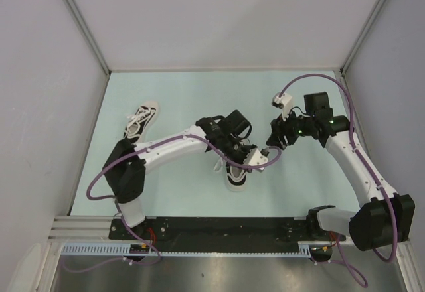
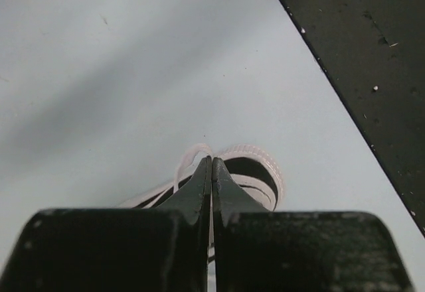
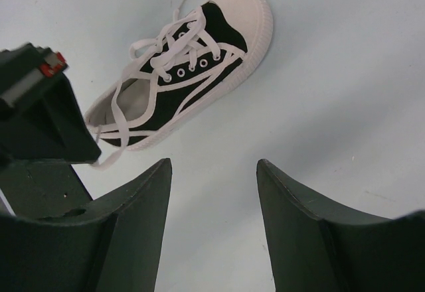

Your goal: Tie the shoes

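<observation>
One black shoe (image 1: 236, 172) with a white sole lies at the table's middle; the right wrist view shows it as a sneaker (image 3: 192, 66) with loose white laces. My left gripper (image 1: 260, 154) hovers just right of it, shut on a white lace (image 3: 106, 159) that runs from the shoe to its tip. In the left wrist view the jaws (image 2: 212, 159) press together, with a lace loop (image 2: 189, 156) and the shoe's rim (image 2: 262, 169) beyond them. My right gripper (image 1: 271, 146) stands open close beside the left one, nothing between its fingers (image 3: 214, 164). The other shoe (image 1: 143, 119) lies at the back left.
The pale green table top (image 1: 179, 93) is closed in by white walls with metal posts (image 1: 80, 20). The black base plate (image 1: 219, 232) with both arm mounts runs along the near edge and shows as a dark band (image 2: 358, 40) in the left wrist view.
</observation>
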`<state>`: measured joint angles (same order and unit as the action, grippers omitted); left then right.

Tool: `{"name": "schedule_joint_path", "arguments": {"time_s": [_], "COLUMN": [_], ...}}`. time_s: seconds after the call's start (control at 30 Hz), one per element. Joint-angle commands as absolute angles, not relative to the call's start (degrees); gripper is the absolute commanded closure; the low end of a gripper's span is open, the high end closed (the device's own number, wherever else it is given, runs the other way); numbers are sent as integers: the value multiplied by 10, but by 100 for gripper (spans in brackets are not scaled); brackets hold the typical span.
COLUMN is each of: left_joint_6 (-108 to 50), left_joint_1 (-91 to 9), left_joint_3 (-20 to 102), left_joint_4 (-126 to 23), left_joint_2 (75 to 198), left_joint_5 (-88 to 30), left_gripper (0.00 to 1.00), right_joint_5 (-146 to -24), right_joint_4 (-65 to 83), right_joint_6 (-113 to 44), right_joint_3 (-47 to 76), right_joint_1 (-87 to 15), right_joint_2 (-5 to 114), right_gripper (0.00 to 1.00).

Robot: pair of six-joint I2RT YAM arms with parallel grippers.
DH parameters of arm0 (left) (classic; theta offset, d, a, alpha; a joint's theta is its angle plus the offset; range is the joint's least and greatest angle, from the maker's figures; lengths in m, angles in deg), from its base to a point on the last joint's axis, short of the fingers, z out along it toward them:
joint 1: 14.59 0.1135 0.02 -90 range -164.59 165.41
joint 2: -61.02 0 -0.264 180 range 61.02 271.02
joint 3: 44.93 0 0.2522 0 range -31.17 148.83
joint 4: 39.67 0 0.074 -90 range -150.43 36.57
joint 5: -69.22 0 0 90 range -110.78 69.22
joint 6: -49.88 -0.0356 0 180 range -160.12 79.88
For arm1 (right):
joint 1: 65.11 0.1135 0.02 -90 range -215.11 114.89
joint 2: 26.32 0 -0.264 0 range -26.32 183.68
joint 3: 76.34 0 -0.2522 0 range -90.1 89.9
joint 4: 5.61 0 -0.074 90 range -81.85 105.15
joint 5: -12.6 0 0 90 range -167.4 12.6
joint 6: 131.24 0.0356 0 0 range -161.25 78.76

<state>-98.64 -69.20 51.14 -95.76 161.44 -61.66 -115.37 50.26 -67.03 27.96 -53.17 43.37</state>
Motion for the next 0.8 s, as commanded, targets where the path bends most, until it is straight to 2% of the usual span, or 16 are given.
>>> {"name": "schedule_joint_path", "arguments": {"time_s": [0.0,0.17,0.2,0.27,0.3,0.47,0.6,0.67,0.7,0.77], "left_joint_6": [-956,-900,-893,-902,-908,-957,-1059,-1130,-1172,-1195], "left_joint_1": [-697,-704,-707,-707,-701,-632,-547,-518,-503,-497], "left_joint_3": [518,515,516,510,501,429,359,322,313,290], "left_joint_4": [-914,-852,-848,-862,-865,-925,-982,-1002,-1008,-996], "left_joint_2": [1638,1651,1651,1644,1622,1537,1460,1447,1447,1450], "left_joint_5": [-622,-611,-606,-616,-619,-680,-659,-655,-638,-625], "left_gripper": [100,98,85,73,61,40,41,49,56,60], "right_joint_5": [-1165,-1168,-1169,-1169,-1167,-1169,-1177,-1183,-1184,-1191], "right_joint_4": [504,503,501,499,499,500,495,488,487,480], "right_joint_6": [-681,-679,-679,-677,-678,-680,-673,-668,-665,-654], "right_joint_3": [280,280,280,280,280,280,280,280,280,280], "right_joint_1": [-536,-536,-537,-537,-536,-536,-536,-535,-535,-535], "right_joint_2": [418,422,422,422,422,422,426,434,436,445], "right_gripper": [41,40,40,40,40,39,39,39,40,40]}}
